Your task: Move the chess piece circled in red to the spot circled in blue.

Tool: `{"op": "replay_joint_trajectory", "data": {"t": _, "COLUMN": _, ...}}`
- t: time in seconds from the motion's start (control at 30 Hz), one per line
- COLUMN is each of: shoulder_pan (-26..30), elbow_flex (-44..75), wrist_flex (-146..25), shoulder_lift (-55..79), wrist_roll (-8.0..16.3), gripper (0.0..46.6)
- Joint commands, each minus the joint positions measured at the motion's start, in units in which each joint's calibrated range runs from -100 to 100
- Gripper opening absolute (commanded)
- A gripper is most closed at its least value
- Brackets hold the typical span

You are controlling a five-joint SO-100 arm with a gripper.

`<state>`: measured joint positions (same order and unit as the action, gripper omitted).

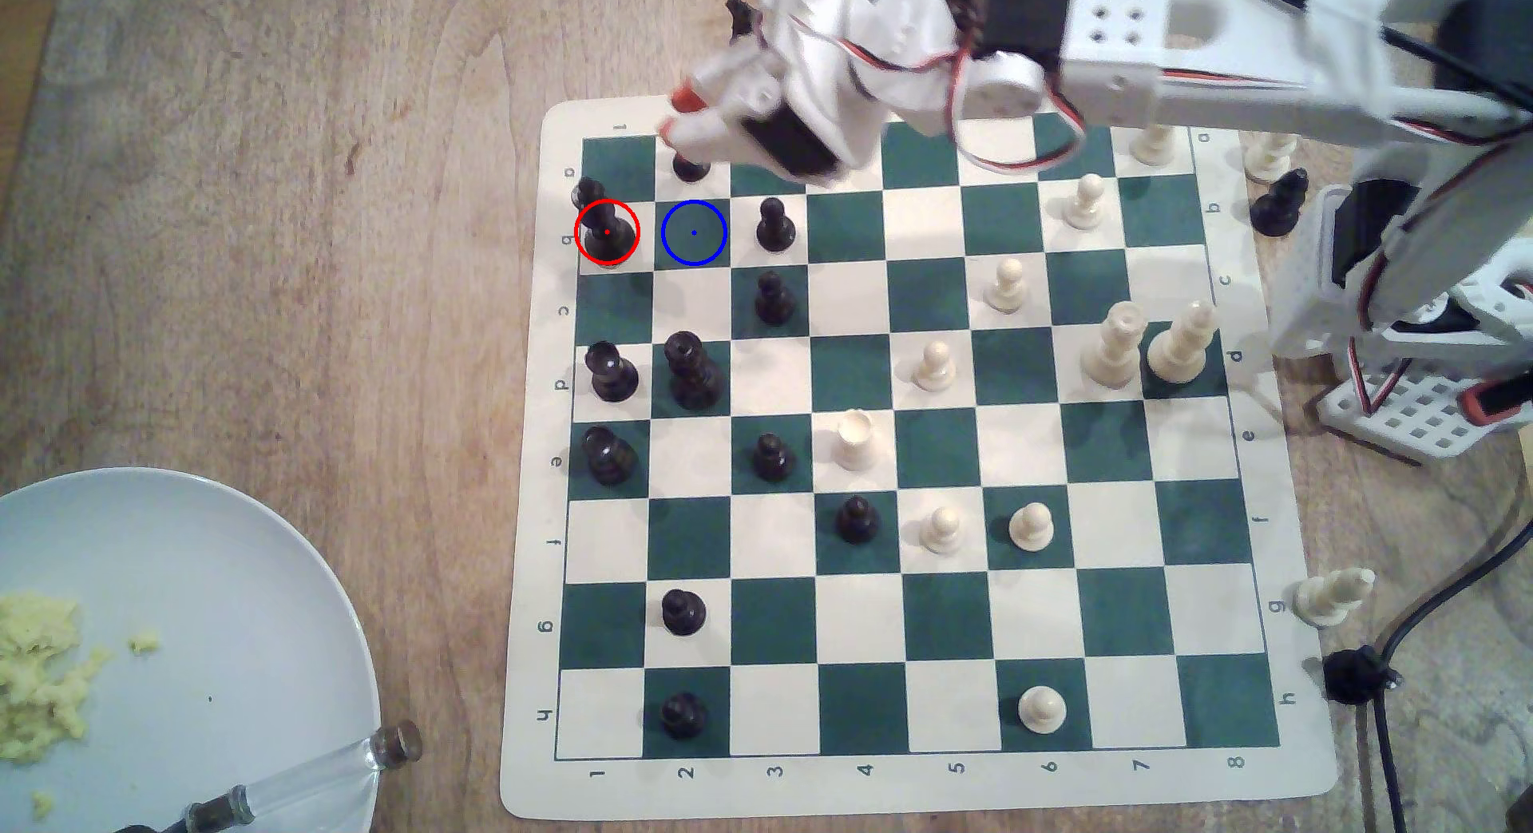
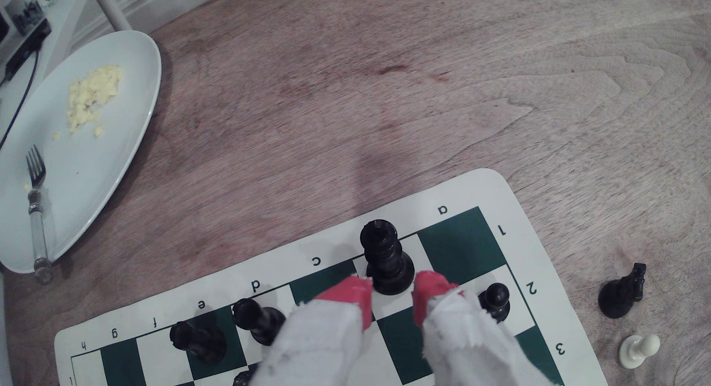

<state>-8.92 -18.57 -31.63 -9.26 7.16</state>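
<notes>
The chess piece circled in red [image 1: 610, 240] is a tall black piece on a cream square in the board's first column, at the exterior view's left. In the wrist view the same piece [image 2: 386, 259] stands upright just beyond my red fingertips [image 2: 348, 293], in line with the gap between them and not touched. The spot circled in blue [image 1: 694, 232] is the bare dark green square right beside it. My gripper [image 1: 682, 118] hovers mostly shut above the board's far corner. In the wrist view the gripper [image 2: 390, 295] holds nothing.
A black pawn [image 1: 690, 168] stands close to one finger, and another black pawn [image 1: 776, 226] sits beyond the blue spot. More black pieces [image 1: 690, 373] fill the nearby columns. A plate [image 1: 249, 568] with food and a fork lies off the board. A black knight [image 2: 621, 293] and a white pawn [image 2: 638, 349] rest on the table.
</notes>
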Motion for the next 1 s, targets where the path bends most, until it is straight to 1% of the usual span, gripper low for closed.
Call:
{"op": "replay_joint_trajectory", "data": {"t": 0.0, "shoulder_pan": -0.11, "elbow_flex": 10.32, "wrist_flex": -0.47, "shoulder_lift": 3.74, "wrist_roll": 0.88, "gripper": 7.1}}
{"op": "replay_joint_trajectory", "data": {"t": 0.1, "shoulder_pan": -0.27, "elbow_flex": 14.95, "wrist_flex": -0.47, "shoulder_lift": 8.49, "wrist_roll": 1.22, "gripper": 8.8}}
{"op": "replay_joint_trajectory", "data": {"t": 0.23, "shoulder_pan": 0.05, "elbow_flex": 17.03, "wrist_flex": -0.47, "shoulder_lift": 11.64, "wrist_roll": 1.22, "gripper": 11.3}}
{"op": "replay_joint_trajectory", "data": {"t": 0.27, "shoulder_pan": 0.12, "elbow_flex": 18.48, "wrist_flex": -0.39, "shoulder_lift": 13.33, "wrist_roll": 0.98, "gripper": 13.2}}
{"op": "replay_joint_trajectory", "data": {"t": 0.37, "shoulder_pan": -0.11, "elbow_flex": 21.02, "wrist_flex": -0.47, "shoulder_lift": 15.46, "wrist_roll": 0.83, "gripper": 14.8}}
{"op": "replay_joint_trajectory", "data": {"t": 0.47, "shoulder_pan": -0.50, "elbow_flex": 22.83, "wrist_flex": -0.64, "shoulder_lift": 17.49, "wrist_roll": 0.24, "gripper": 14.9}}
{"op": "replay_joint_trajectory", "data": {"t": 0.97, "shoulder_pan": -0.50, "elbow_flex": 25.73, "wrist_flex": 2.31, "shoulder_lift": 24.79, "wrist_roll": -0.05, "gripper": 15.2}}
